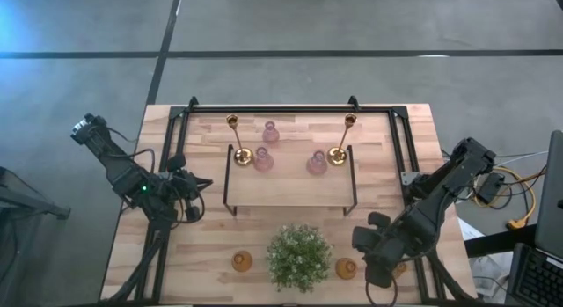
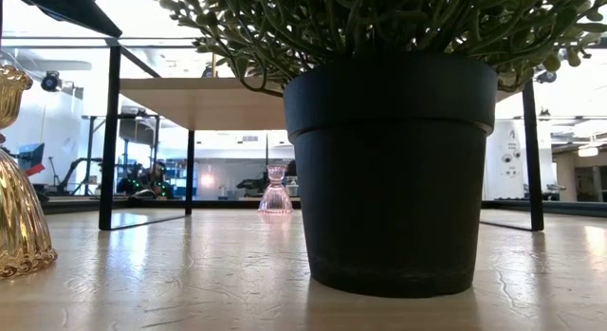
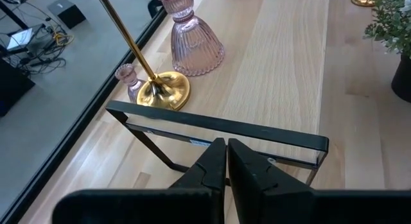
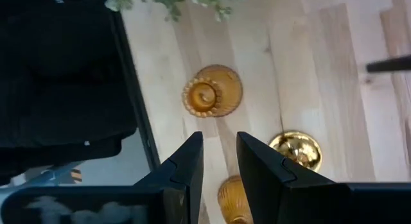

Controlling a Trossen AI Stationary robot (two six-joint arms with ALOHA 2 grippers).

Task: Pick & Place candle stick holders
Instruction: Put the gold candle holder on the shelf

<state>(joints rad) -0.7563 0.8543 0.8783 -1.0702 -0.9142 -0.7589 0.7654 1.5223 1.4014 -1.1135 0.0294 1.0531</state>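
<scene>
Two brass stick holders [image 1: 244, 155] [image 1: 336, 155] and two pink glass holders [image 1: 263, 159] [image 1: 317, 162] stand on a black-framed wooden shelf [image 1: 290, 194]. A third pink one [image 1: 270, 131] stands on the table behind it. Amber glass holders [image 1: 242, 260] [image 1: 346, 268] stand either side of the plant near the front edge. My right gripper [image 4: 219, 147] hangs over the front right corner, pointing steeply down, with another amber holder [image 4: 234, 199] on the table below its fingers. A brass base [image 4: 295, 150] sits beside it. My left gripper [image 3: 226, 147] waits shut by the shelf's left end. My right gripper has its two fingers above the amber holder, of which only a ribbed amber part [image 4: 232, 192] shows in the gap. The fingers come from above, slanting down. They hide the rest of the holder.
The bushy plant in its black pot [image 1: 299, 254] stands at the front middle, close to the amber holder [image 4: 212, 90] ahead of my right fingers. A black rail [image 4: 138, 108] marks the table's near edge. Bare wood lies between the shelf and the plant.
</scene>
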